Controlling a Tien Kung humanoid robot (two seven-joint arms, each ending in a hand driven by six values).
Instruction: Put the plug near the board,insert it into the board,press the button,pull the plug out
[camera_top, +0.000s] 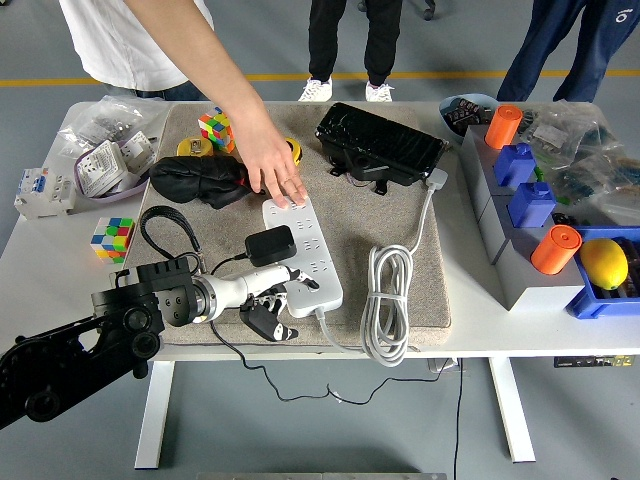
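A white power strip (305, 250) lies on the beige mat (400, 215). A black plug adapter (271, 245) sits on the strip's left side, and its thin black cable runs left and off the table's front. My left hand (272, 300) is at the strip's near end, just below the adapter. One pale finger (292, 277) reaches onto the strip's near part while the other fingers curl down over the mat edge, holding nothing. A person's hand (275, 172) rests flat on the strip's far end. The strip's own white cord (388, 300) lies coiled to the right.
A black pouch (200, 182) and a black box (380, 145) lie at the mat's far side. Puzzle cubes (112, 238) sit left, with bagged parts behind them. Grey bins (520, 270) with orange cylinders, blue blocks and a lemon (603, 262) fill the right side.
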